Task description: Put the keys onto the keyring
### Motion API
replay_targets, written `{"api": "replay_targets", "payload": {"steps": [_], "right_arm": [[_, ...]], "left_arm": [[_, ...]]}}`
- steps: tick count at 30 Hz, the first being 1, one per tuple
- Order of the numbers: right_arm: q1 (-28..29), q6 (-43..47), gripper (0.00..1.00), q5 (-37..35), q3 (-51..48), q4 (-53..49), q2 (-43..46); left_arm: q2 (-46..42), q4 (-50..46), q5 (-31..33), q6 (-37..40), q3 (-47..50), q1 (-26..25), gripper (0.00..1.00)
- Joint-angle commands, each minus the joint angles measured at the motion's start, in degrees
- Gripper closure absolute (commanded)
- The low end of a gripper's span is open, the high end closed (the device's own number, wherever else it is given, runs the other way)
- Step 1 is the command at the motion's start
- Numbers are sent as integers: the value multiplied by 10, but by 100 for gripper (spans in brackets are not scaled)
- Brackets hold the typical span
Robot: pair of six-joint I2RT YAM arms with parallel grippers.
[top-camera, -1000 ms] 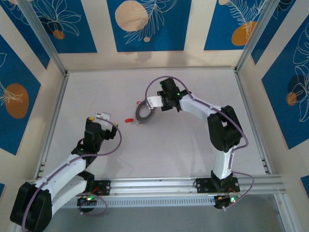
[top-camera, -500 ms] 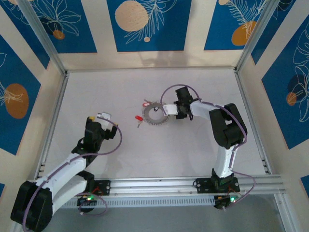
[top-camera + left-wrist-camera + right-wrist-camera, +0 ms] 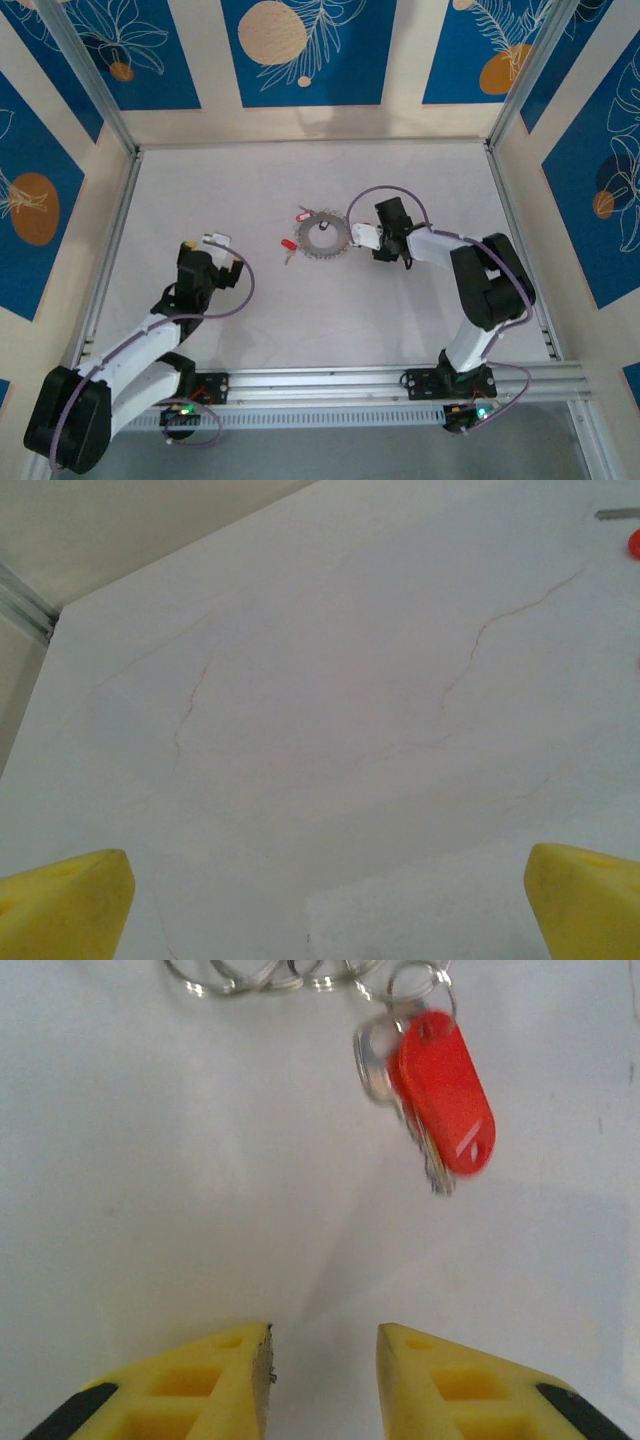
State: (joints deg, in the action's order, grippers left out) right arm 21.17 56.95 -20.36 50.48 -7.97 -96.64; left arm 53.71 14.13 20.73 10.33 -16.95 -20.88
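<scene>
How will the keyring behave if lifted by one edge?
Probably stiff: the keyring looks like a flat ring with small loops around its rim, so it may tilt as one piece. Its thin shiny wire could slip out of a pinch. The red key that seems hooked on would likely dangle and swing.

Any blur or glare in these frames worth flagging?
Right wrist: the red-headed key is smeared, likely motion blur, while the right pincer looks sharp. Left wrist: evenly lit table, hairline marks crisp. Top external: soft light, faint shadows, no glare on the keyring.
</scene>
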Motion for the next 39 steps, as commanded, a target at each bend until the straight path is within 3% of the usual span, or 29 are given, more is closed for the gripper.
{"api": "replay_targets", "payload": {"steps": [1,4,5,7,9,11,17,24,27,36,39], "right_arm": [[-5,-87,63,9,-14,-6,67],[-32,-224,48,62,-42,36,134],[-48,-277,26,102,-69,68,163],[-87,-382,1,176,-150,188,226],[-137,-494,1,232,-252,353,274],[-170,-555,1,243,-318,471,288],[-197,-572,1,274,-339,554,219],[-209,-593,1,239,-338,695,87],[-206,-593,1,218,-318,646,93],[-210,-633,1,132,-276,565,92],[-209,-631,1,135,-276,563,93]], "left_arm": [[7,3,-13,26,-31,8,0],[11,14,-29,28,-36,9,0],[13,23,-34,31,-36,10,0],[21,37,-37,41,-37,13,0],[41,58,-39,41,-36,25,0],[59,70,-68,24,-37,50,0],[144,135,-147,-23,-42,117,0],[249,217,-200,-20,-70,137,0],[279,190,-215,-33,-106,151,0],[347,350,-200,-77,-57,175,0],[343,330,-197,-77,-63,175,0]]}}
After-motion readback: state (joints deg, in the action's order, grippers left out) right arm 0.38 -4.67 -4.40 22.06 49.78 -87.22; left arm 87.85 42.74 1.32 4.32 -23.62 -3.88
